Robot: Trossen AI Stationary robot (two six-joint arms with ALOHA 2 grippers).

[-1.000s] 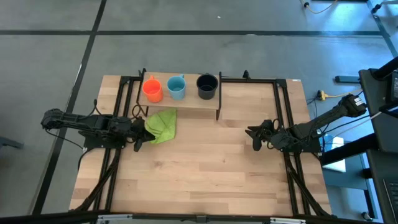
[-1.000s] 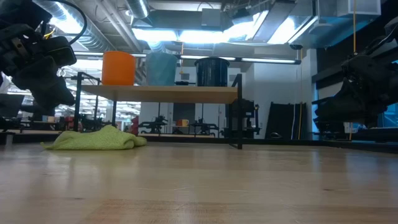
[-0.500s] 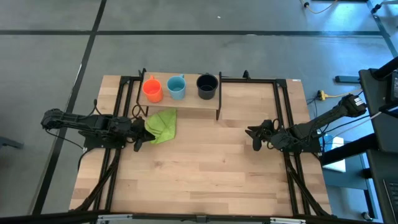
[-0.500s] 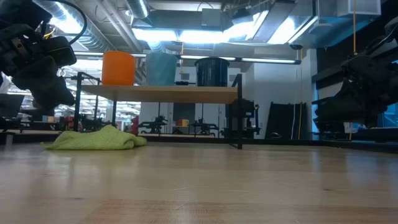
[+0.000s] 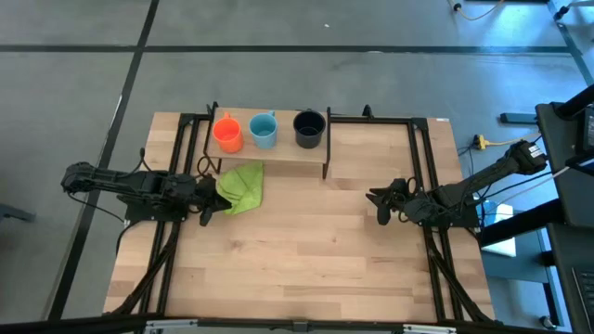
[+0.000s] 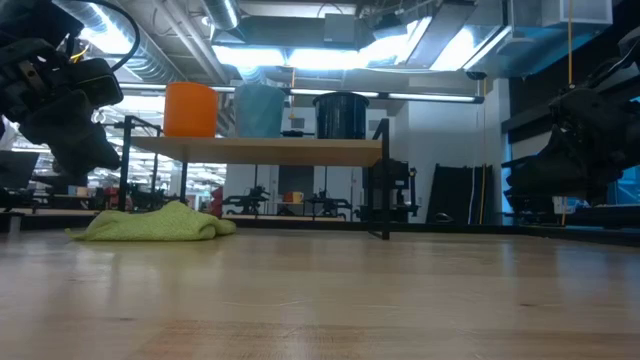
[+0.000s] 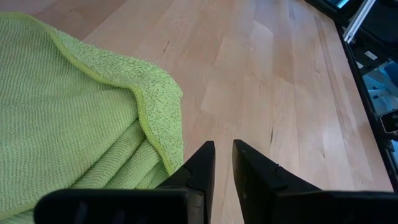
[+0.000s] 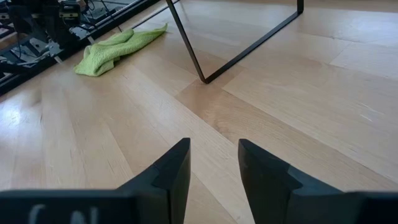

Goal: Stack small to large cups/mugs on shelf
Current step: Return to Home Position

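Overhead layout. The table carries the shelf at its 12 o'clock edge. The left gripper rests at 9 o'clock, its fingers narrowly parted and holding nothing, just beside the green cloth. The right gripper rests at 3 o'clock, its fingers wider apart and also holding nothing. On the shelf stands a row of upright mugs: the navy mug toward 3 o'clock, the light blue mug in the middle, and the orange mug toward 9 o'clock.
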